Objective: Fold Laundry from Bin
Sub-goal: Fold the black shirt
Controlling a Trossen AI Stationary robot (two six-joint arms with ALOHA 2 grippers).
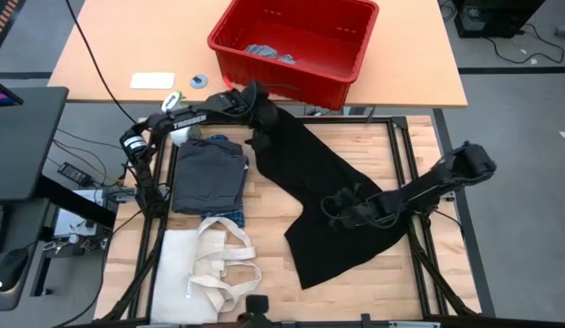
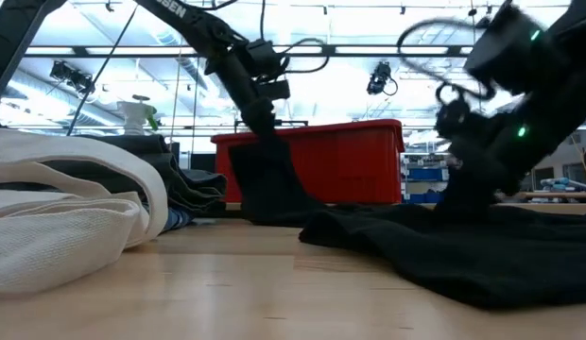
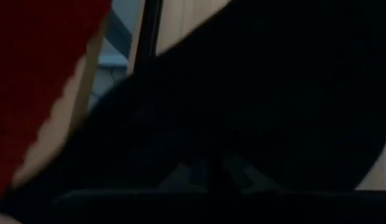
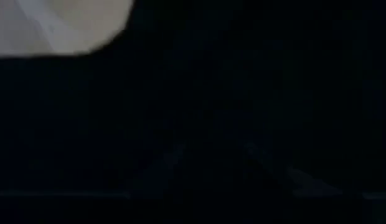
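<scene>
Roughly midway, I'd judge. A folded dark grey piece (image 1: 208, 175) sits on the left of the counter (image 1: 374, 157) with a bit of plaid shirt (image 1: 230, 217) showing at its near edge, so some laundry looks done. The black piece (image 1: 330, 196) is out of the bin (image 1: 296, 44) and spread diagonally across the middle, not yet folded. Light grey pieces (image 1: 267, 52) remain inside the bin, which stands on the far table. So left to do: fold the black one, then fetch the rest.

Left pincer (image 1: 261, 114) is pressed together, pinching the far corner of the black piece just near the bin's front wall. Right pincer (image 1: 342, 208) is down on the cloth's right-near part; cannot tell whether it is spread or pinching anything.

Views differ. High view alone gives the layout: bin contents, the folded stack, the tote (image 1: 210, 266) at left near. Low view shows what that hides: the far corner of the black piece (image 2: 274, 184) is lifted off the counter, hanging from the left pincer (image 2: 263, 118) in front of the bin (image 2: 340, 161), while the rest lies flat. Left wrist view adds only red bin wall (image 3: 37, 74) close beside black cloth. Right wrist view is nearly all black.
</scene>
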